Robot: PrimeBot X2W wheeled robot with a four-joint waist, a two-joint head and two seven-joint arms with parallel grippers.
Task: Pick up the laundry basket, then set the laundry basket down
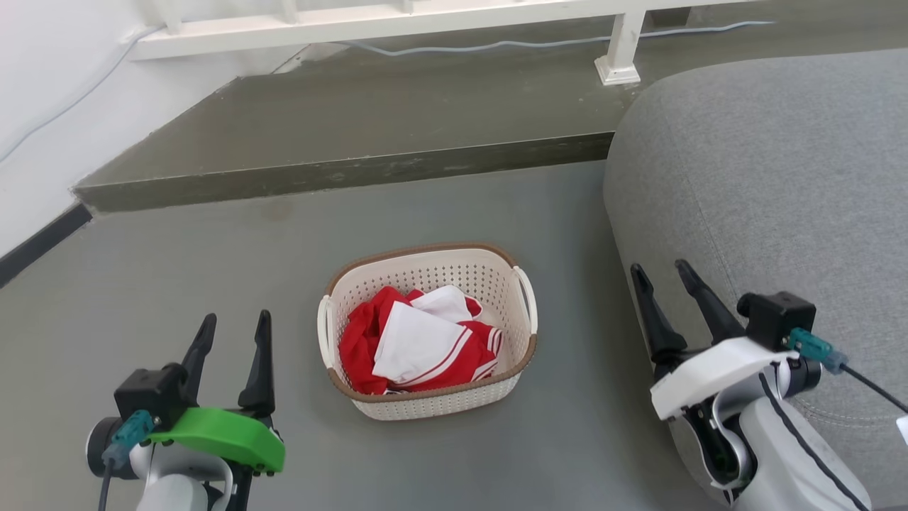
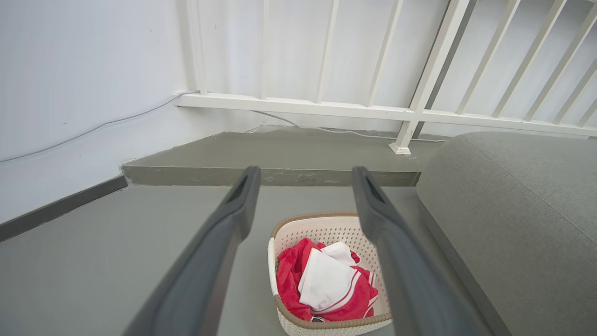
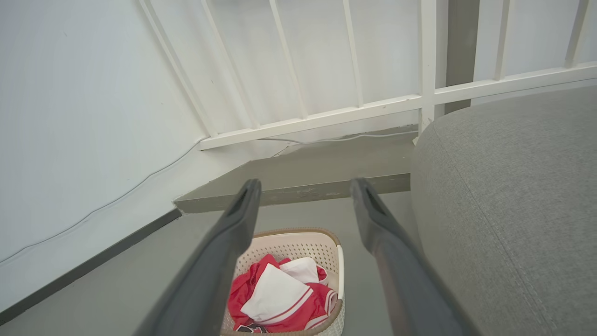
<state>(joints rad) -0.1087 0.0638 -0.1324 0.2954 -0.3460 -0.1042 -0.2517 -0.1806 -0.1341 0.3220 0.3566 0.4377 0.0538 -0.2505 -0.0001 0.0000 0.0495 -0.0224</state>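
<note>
Near wall of laundry basket (image 2: 326,231) in frame

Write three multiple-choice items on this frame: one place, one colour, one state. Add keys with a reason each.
1. Where is the basket?
A. on a table
B. on the floor
C. on a chair

2. What colours are the clothes in it?
A. blue and yellow
B. red and white
C. black and green

3. How is the left claw?
A. open, holding nothing
B. shut on a handle
C. shut on clothing

Keys:
1 B: it stands on the grey floor, between the left claw and the right claw.
2 B: red fabric with a white piece on top.
3 A: its jaws stand apart, clear of the basket.
</note>
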